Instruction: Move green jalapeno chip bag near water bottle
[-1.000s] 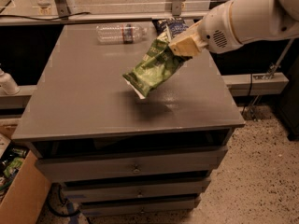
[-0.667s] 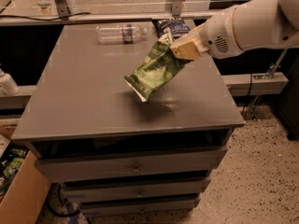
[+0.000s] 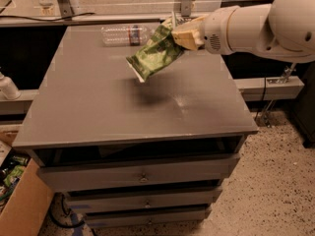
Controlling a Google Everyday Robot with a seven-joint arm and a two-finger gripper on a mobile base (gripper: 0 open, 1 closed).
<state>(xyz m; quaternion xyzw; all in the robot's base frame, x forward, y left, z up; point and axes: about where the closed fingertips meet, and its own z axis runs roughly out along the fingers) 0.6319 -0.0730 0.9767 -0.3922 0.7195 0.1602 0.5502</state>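
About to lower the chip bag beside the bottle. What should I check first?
1. Grip: the gripper holds the green jalapeno chip bag by its upper end: ok.
2. Bag off the table, shadow beneath it: ok.
3. Target: the water bottle is in view, lying on its side at the back: ok.
4. Landing spot in front of the bottle shows only tabletop: ok.
5. Gap between bag and bottle: cannot tell.
6. Bag set down: not ok.

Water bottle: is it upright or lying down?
Lying on its side, the water bottle runs along the far edge of the table. The gripper, beside it, holds the green jalapeno chip bag aloft.
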